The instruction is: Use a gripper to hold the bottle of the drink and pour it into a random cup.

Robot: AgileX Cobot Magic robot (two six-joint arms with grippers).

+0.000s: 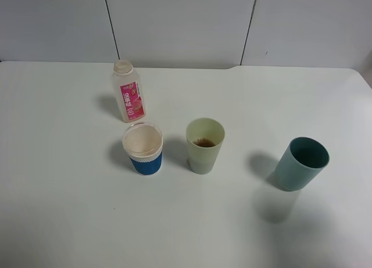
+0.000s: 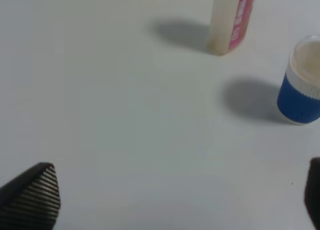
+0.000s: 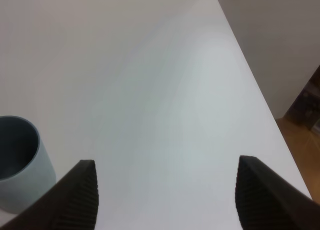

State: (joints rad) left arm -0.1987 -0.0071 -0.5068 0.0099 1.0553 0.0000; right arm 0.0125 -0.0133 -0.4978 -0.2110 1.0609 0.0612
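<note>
The left gripper is spread wide and empty; the right gripper likewise. The bottle stands upright toward the far edge, behind the blue-sleeved cup. Drink is seen in the yellow-green cup. Pouring appears done; arms should be kept clear.

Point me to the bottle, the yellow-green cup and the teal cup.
bottle [image 1: 131,100]: exterior high view, on the pink label.
yellow-green cup [image 1: 203,158]: exterior high view, on the outer wall.
teal cup [image 1: 295,172]: exterior high view, on the outer wall.
</note>
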